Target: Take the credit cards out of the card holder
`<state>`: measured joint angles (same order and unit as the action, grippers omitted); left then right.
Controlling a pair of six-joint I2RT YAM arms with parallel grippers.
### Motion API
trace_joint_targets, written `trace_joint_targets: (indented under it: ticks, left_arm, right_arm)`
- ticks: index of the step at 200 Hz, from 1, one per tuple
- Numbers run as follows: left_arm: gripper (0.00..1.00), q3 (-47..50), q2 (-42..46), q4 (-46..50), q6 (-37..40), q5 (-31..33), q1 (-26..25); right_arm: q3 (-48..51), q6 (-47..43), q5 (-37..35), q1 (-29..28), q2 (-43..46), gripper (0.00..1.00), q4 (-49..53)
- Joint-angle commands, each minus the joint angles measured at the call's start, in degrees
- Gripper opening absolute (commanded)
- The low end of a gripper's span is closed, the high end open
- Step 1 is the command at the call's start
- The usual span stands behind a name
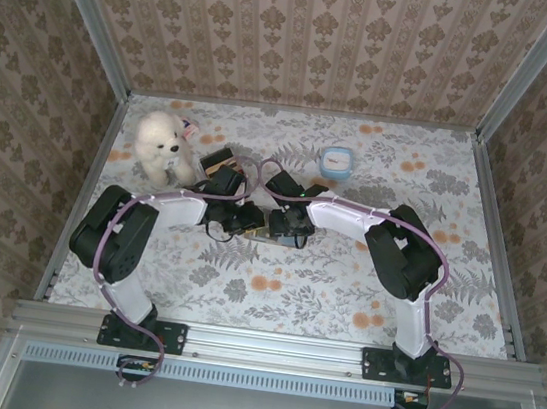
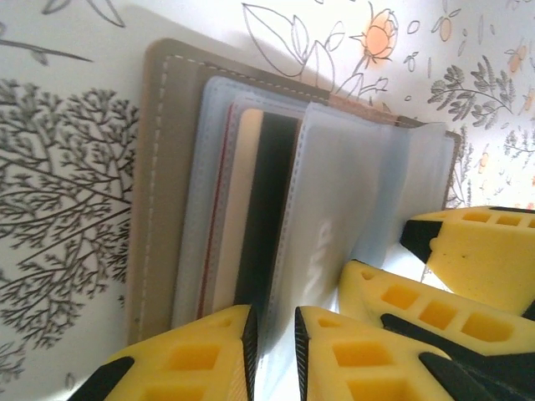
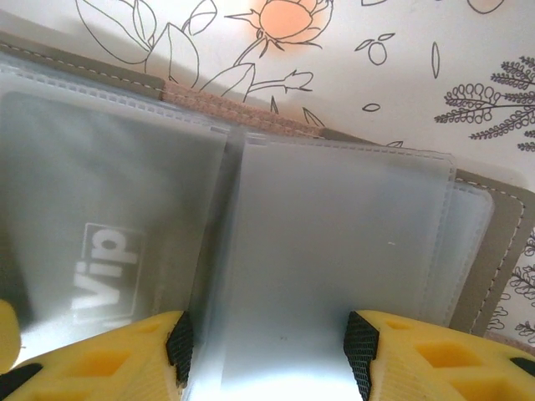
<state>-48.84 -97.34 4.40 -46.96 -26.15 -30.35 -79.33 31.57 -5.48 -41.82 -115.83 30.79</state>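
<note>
The card holder (image 2: 167, 192) lies spread open on the flowered table, grey-brown cover down and translucent pockets (image 3: 334, 251) up. A cream credit card with a black stripe (image 2: 263, 209) sits in a left pocket, and a red card edge (image 2: 219, 217) shows beside it. Another card marked "Vip" (image 3: 104, 267) shows through a pocket. My left gripper (image 2: 274, 351) stands a narrow gap apart astride a pocket leaf's near edge, beside the striped card. My right gripper (image 3: 270, 351) is half open astride the right-hand pocket leaf. From above, both grippers (image 1: 241, 218) (image 1: 289, 225) meet over the holder (image 1: 274, 237).
A white plush toy (image 1: 160, 144) stands at the back left. Next to it lies a black and tan block (image 1: 220, 162). A small blue-rimmed white container (image 1: 337, 160) sits behind the grippers. Patterned walls close in the table on three sides.
</note>
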Motion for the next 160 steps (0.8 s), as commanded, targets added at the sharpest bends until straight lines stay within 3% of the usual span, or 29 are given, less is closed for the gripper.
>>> trace_joint_targets:
  ticks: [1, 29, 90, 160]
  left_arm:
    - [0.21, -0.80, -1.27, -1.67, -0.85, -3.07, -0.41]
    - [0.18, -0.77, -1.36, -1.30, -0.37, -2.80, -0.17]
    - [0.00, -0.62, -0.68, 0.18, 0.92, -1.72, 0.55]
    - [0.00, -0.92, 4.72, 8.83, 6.40, 2.64, 0.73]
  right_arm:
    - [3.06, -0.50, 1.04, 1.39, -3.57, 0.56, 2.90]
    - [3.21, -1.01, 3.37, 1.81, -1.53, 0.56, 1.55]
    - [7.30, -1.94, 15.89, 5.55, 8.69, 0.57, -8.54]
    - [17.66, 3.39, 27.30, 12.46, 22.16, 0.64, -21.12]
